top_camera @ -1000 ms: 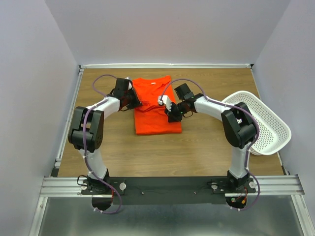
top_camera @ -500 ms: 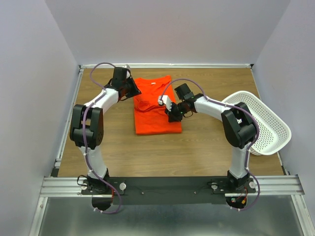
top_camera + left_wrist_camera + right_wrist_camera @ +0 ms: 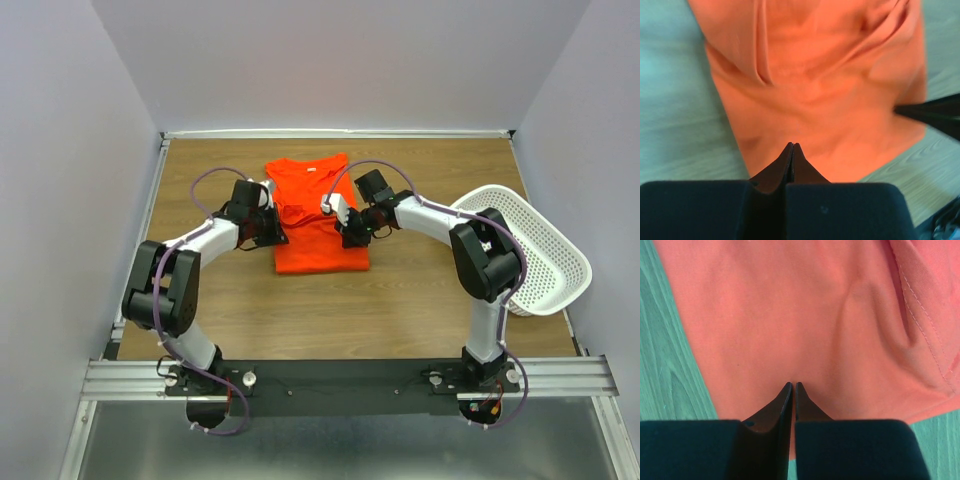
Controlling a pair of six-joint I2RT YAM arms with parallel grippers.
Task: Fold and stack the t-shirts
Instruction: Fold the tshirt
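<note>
An orange t-shirt (image 3: 312, 252) lies folded into a rough rectangle on the wooden table (image 3: 400, 300), its collar toward the back wall. My left gripper (image 3: 274, 234) is at the shirt's left edge, shut, with nothing between its fingers; in the left wrist view its tips (image 3: 792, 145) meet just above the t-shirt (image 3: 820, 90). My right gripper (image 3: 345, 238) is at the shirt's right side, shut to a hairline slit. In the right wrist view its tips (image 3: 792, 384) rest on the flat t-shirt (image 3: 790, 315) with no cloth rising between them.
A white perforated basket (image 3: 540, 250) sits tilted at the table's right edge, beside the right arm. Walls close off the back and both sides. A black fingertip of the right gripper (image 3: 935, 112) pokes in at the right of the left wrist view.
My left arm swung up to the shirt's upper left corner, then came down to the lower left edge. The shirt's upper left part now lies wrinkled. My right gripper has not moved.
</note>
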